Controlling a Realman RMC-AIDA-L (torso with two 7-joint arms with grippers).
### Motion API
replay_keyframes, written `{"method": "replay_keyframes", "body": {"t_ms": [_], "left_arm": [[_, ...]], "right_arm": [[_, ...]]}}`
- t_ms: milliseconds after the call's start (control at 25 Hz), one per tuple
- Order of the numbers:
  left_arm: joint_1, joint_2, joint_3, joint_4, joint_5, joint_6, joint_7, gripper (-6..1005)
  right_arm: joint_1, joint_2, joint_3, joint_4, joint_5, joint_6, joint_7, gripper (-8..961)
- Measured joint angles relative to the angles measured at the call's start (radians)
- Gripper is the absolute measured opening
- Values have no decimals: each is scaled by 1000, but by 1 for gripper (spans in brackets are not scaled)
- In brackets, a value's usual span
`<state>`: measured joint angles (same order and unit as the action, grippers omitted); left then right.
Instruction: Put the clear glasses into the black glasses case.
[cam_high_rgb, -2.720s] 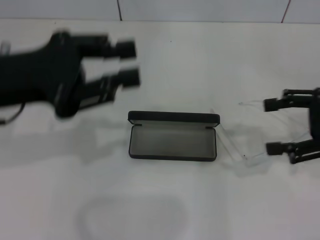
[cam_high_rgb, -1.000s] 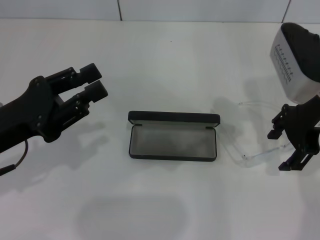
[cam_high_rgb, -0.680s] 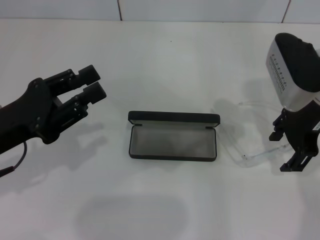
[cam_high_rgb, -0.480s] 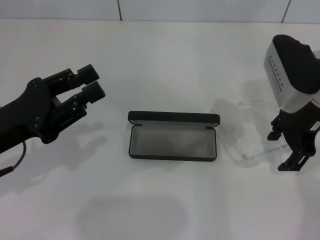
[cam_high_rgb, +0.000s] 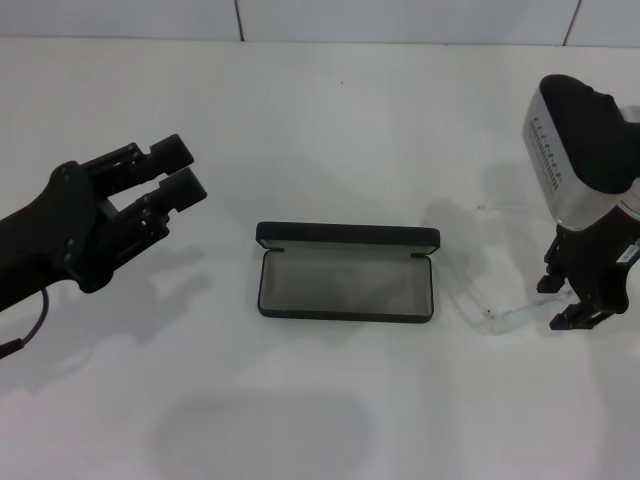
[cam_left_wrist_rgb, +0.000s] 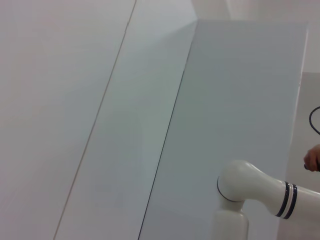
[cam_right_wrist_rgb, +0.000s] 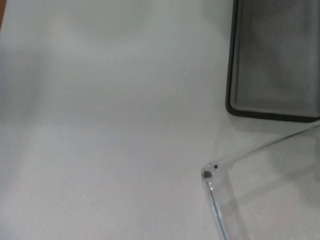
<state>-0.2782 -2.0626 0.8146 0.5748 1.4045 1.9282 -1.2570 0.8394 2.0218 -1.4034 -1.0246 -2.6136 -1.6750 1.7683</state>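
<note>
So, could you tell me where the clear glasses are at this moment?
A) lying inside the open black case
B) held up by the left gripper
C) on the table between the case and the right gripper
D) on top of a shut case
C: the clear glasses lie on the table to the right of the open, empty black glasses case, with the right gripper at their front frame.

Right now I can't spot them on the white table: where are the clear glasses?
In the head view the clear glasses lie on the table's right side, between the open black case and the right tool, which is at their front frame.
</note>
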Motion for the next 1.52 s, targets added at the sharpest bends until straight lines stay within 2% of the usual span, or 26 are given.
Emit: {"method": "replay_keyframes", "body": {"t_ms": [160,400,600,880,1120,1160,1200,1360,1520], "left_arm": [[4,7,0,-14,-2,0,2,355],[4,10,0,-21,-5,0,6,351],[4,10,0,-21,-5,0,7,347],[4,10,0,-21,-19,1,6,342],[-8,1,2,-16,-90,12,-12,338],[-16,-2,5,-13,-117,20,-21,337],[-16,-2,5,-13,-117,20,-21,336],[-47,-12,7,-11,-177,45,-59,333],[-108,-21,24,0,-195,62,-105,313]], "right_arm": [[1,0,-15,0,-6,6,1,489],[3,0,-23,-9,-9,-7,0,256],[-11,-2,-24,-59,-10,-65,9,140],[-114,-3,4,-305,-5,-198,58,122],[-194,-2,187,-507,44,-347,63,118],[-215,-2,274,-570,96,-401,64,118],[-215,-2,274,-570,96,-401,64,118],[-276,-8,401,-675,282,-441,63,116],[-340,-4,430,-697,452,-408,32,116]]}}
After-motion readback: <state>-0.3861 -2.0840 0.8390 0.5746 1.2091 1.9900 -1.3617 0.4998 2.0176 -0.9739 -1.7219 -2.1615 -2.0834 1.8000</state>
